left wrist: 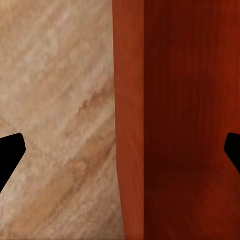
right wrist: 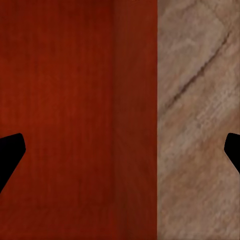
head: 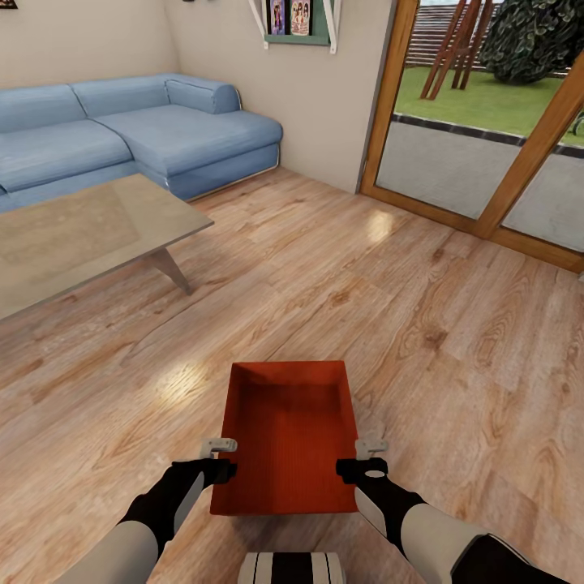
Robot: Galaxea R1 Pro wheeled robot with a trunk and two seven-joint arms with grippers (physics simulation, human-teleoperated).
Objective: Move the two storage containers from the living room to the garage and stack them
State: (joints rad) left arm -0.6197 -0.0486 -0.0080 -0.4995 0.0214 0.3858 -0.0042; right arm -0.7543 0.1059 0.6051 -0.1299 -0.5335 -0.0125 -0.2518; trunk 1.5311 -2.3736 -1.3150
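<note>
1 storage container [head: 285, 442], long axis pointing away from robot; left claw [head: 221, 458], right claw [head: 362, 458] wide open, straddling side walls.

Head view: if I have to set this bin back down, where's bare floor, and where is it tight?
Bare wood floor lies ahead of the container, between the coffee table and the glass doors, and also to its right. Tight on the left: coffee table and sofa.
</note>
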